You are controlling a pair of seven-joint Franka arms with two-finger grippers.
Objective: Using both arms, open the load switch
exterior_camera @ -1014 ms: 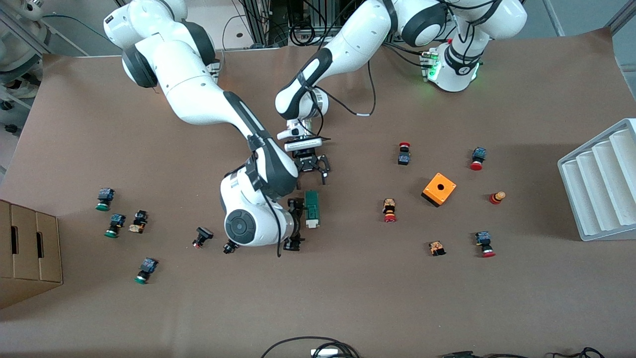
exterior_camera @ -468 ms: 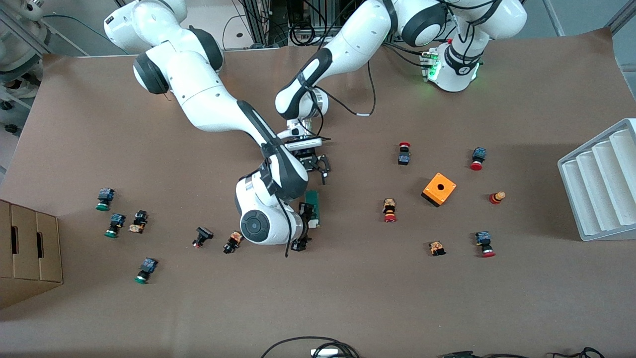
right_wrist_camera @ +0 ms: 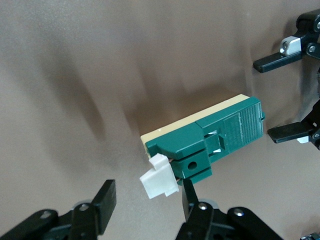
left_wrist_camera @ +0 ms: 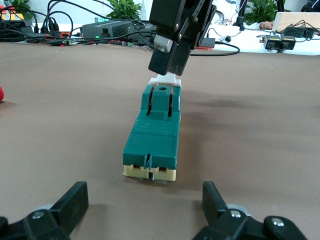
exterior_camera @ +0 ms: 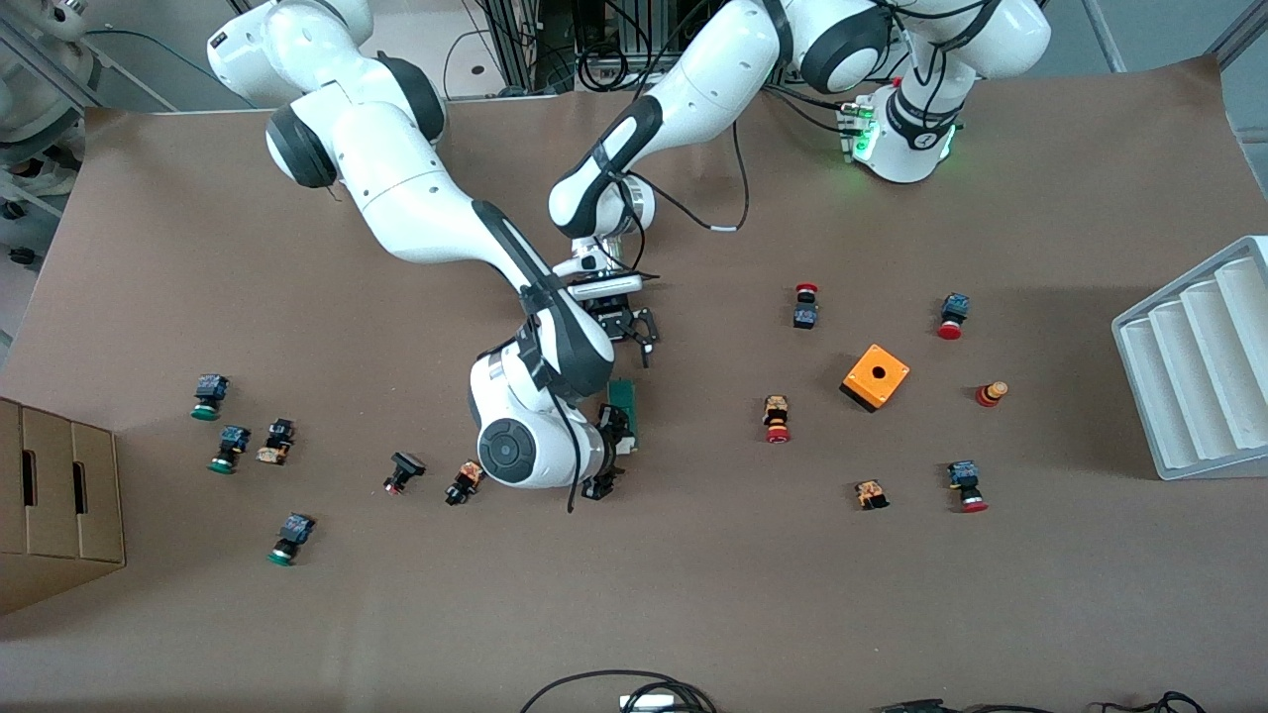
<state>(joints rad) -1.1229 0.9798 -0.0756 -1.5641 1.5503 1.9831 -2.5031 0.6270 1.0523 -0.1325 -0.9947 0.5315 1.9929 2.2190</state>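
Observation:
The load switch (exterior_camera: 624, 399) is a narrow green bar lying on the brown table, with a cream underside and a white block (right_wrist_camera: 160, 177) at the end nearer the front camera. My right gripper (right_wrist_camera: 146, 202) hangs low at that end, open, its fingers straddling the white block. One finger (right_wrist_camera: 189, 197) is close against the block and the other stands clear of it. In the left wrist view the right gripper (left_wrist_camera: 172, 35) shows over the white block. My left gripper (left_wrist_camera: 145, 205) is open just short of the switch's (left_wrist_camera: 152, 135) other end, holding nothing.
Small red- and green-capped push-buttons lie scattered toward both ends of the table, one (exterior_camera: 464, 482) close beside the right arm's wrist. An orange box (exterior_camera: 876, 376) and a white ribbed tray (exterior_camera: 1199, 366) are toward the left arm's end. A cardboard box (exterior_camera: 59, 495) is at the right arm's end.
The right arm has moved down at the switch's white end, and its fingers have come closer together. The left arm has not moved.

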